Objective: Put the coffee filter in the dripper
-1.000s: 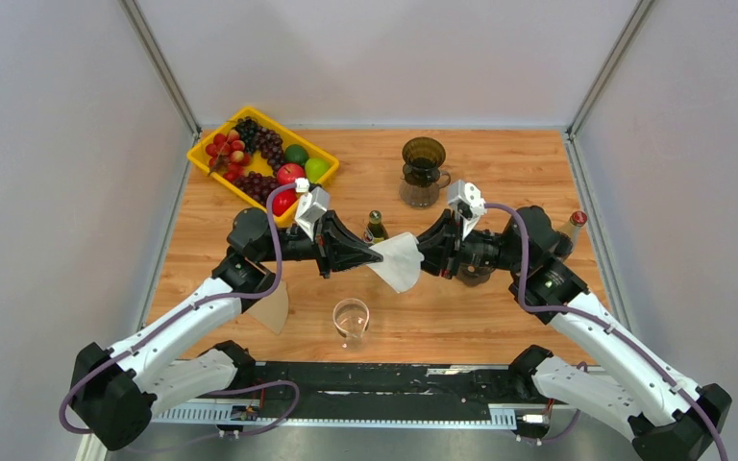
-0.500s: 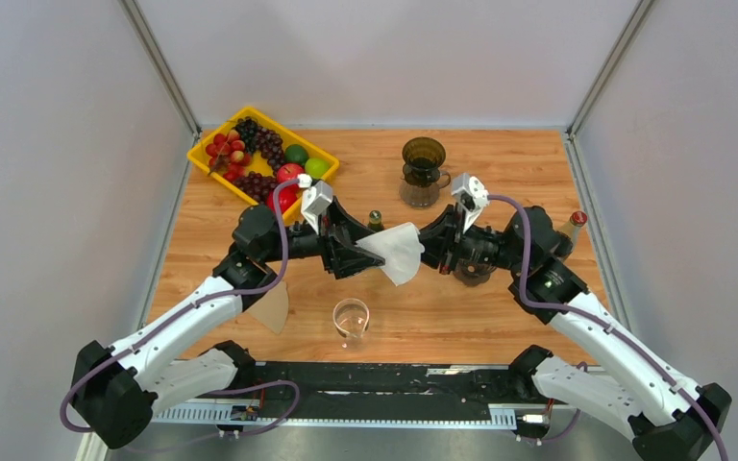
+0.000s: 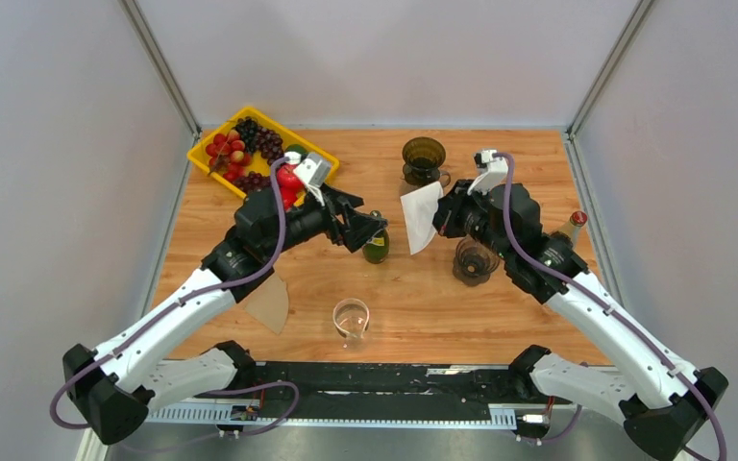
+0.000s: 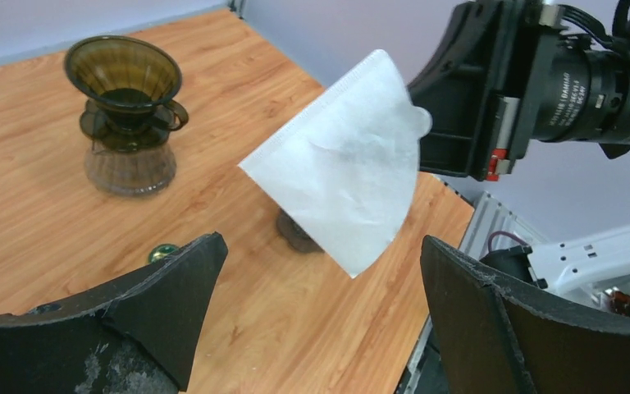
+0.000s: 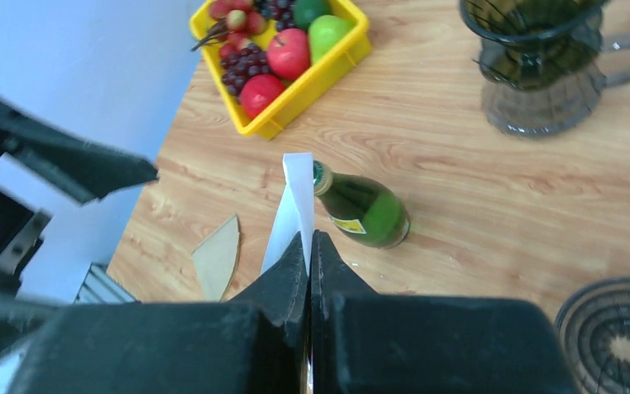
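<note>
A white paper coffee filter (image 3: 420, 216) hangs in the air, pinched at one edge by my right gripper (image 3: 444, 215), which is shut on it. It shows edge-on ahead of the closed fingertips (image 5: 308, 240) as the coffee filter (image 5: 296, 201). The dark glass dripper (image 3: 424, 156) sits on its server at the back, just beyond the filter; it is also the dripper (image 5: 533, 49) and the dripper (image 4: 125, 75). My left gripper (image 3: 363, 230) is open and empty, a little left of the filter (image 4: 344, 168), its fingers (image 4: 172, 287) wide apart.
A green bottle (image 3: 377, 246) stands between the two grippers. A dark ribbed cup (image 3: 476, 261) is under the right arm. A glass (image 3: 351, 322) and a brown filter (image 3: 270, 303) lie near the front. A yellow fruit tray (image 3: 213, 168) is back left, a bottle (image 3: 570, 229) far right.
The left gripper opened, let go of the filter and moved toward the back. The right gripper carried the filter toward the back, nearer the dripper, and it now hangs more upright.
</note>
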